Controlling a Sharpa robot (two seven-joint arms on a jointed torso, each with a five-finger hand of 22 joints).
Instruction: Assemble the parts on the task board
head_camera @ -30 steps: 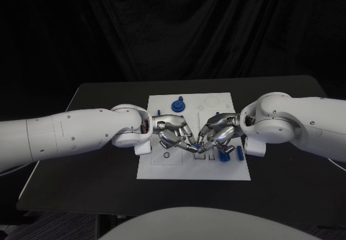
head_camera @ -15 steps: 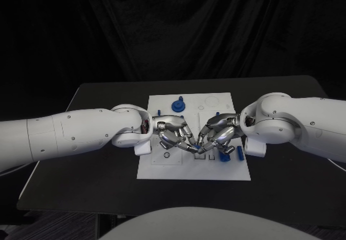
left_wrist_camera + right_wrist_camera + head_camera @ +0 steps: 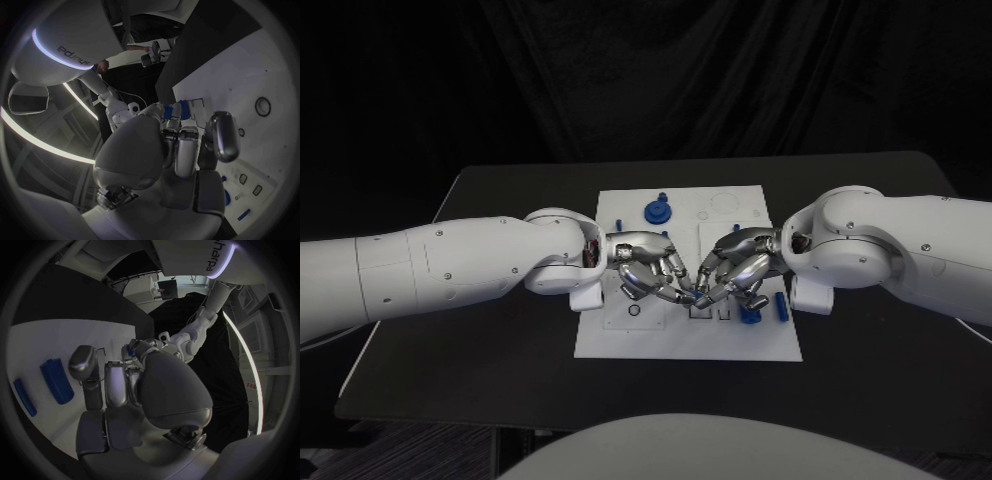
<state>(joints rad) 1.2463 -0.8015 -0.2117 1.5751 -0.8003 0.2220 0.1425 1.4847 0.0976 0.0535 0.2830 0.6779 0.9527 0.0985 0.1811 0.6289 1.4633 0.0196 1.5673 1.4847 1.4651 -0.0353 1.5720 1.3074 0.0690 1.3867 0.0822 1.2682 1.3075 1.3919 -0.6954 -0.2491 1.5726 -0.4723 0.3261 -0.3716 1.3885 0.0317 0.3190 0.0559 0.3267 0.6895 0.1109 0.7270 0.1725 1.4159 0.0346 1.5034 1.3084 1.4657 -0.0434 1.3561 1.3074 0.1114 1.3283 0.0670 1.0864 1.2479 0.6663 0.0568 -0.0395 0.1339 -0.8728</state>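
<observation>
At the centre of the black table (image 3: pixel 488 330) the white task board (image 3: pixel 733 345) is laid. Above its middle the left hand (image 3: pixel 643 262) and right hand (image 3: pixel 740 262) are brought fingertip to fingertip over a small blue part (image 3: pixel 694 296); which hand grips it cannot be told. At twelve o'clock on the board a round blue part (image 3: pixel 655 211) is seated; toward four o'clock two blue parts (image 3: pixel 759 311) are seen. Assembly is judged partly done, with several recesses unfilled.
</observation>
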